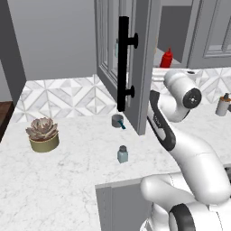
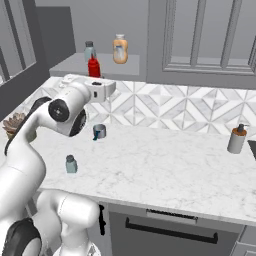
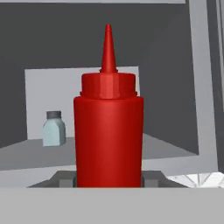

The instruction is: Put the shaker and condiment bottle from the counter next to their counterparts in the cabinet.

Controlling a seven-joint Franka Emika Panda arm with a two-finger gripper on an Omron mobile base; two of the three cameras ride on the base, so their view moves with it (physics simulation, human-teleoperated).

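One hand (image 3: 108, 181) apparently clamped round condiment bottle (image 3: 108, 131), raised at cabinet (image 1: 144, 67) shelf

Red bottle (image 3: 108, 135) stands upright between the jaws at the open grey cabinet (image 1: 135, 63). Pale blue-grey shaker (image 1: 122, 154), grey-capped, stands upright on the marble bench (image 1: 67, 176).

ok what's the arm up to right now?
The white arm's gripper is shut on the small red squeeze bottle and holds it at the shelf of the open grey wall cabinet, where a pale blue-grey jar and an orange-brown bottle already stand. The squat pale blue-grey shaker is on the white marble counter, near a small grey cup.
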